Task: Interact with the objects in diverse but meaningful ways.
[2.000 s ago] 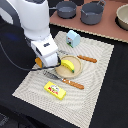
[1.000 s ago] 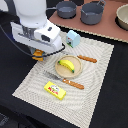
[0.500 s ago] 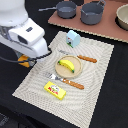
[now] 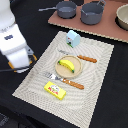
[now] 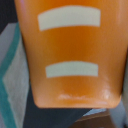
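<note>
An orange-brown bread loaf [image 5: 70,55] with two pale stripes fills the wrist view, very close to the camera. In the exterior view my gripper [image 4: 22,62] hangs off the placemat's left edge, shut on the loaf, whose orange ends [image 4: 33,57] poke out beside the white hand. The fingers themselves are hidden. A yellow banana [image 4: 67,65] lies on a round tan plate [image 4: 59,71] mid-mat. Near the mat's front lies a flat yellow box [image 4: 55,90]. A pale blue carton [image 4: 73,37] stands at the mat's far edge.
An orange-handled fork [image 4: 67,81] and knife [image 4: 84,58] flank the plate on the striped placemat [image 4: 97,75]. Two dark grey pots [image 4: 66,8] [image 4: 92,12] and a beige bowl [image 4: 122,17] sit on a brown board [image 4: 100,31] at the back. Black tabletop surrounds the mat.
The arm has swung from over the mat to the exterior view's left and up, carrying the loaf. The other items have not moved.
</note>
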